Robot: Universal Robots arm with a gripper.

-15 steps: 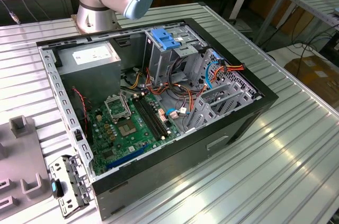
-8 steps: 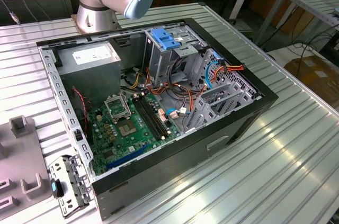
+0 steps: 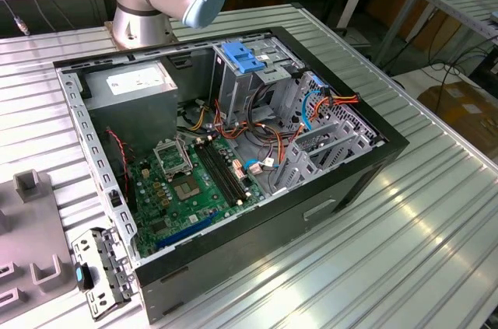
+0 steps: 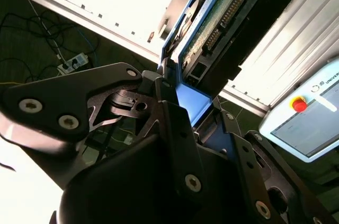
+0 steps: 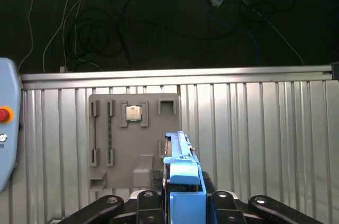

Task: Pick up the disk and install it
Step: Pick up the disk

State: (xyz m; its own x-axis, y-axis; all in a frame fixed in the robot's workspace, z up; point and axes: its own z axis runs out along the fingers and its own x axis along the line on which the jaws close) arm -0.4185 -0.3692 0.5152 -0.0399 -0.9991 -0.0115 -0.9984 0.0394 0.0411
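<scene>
Disk (image 4: 214,25) in hand, so the pick-up half of the job looks done. The gripper (image 4: 186,108) is closed on the blue carrier's end, one finger on each broad face, and the drive's circuit-board face shows in the second wrist view. In the first wrist view the disk (image 5: 183,163) stands out from the gripper (image 5: 184,198), held clear of the ribbed table (image 5: 265,128), with a grey fixture plate (image 5: 135,144) lying beyond it near the table's edge. Installing remains. In the exterior view the open computer case (image 3: 311,212) sits mid-table, and its drive cage (image 3: 261,92), by the case's far wall under a pale-blue plate (image 3: 241,57), shows no blue-railed drive seated in it, as far as I can judge.
</scene>
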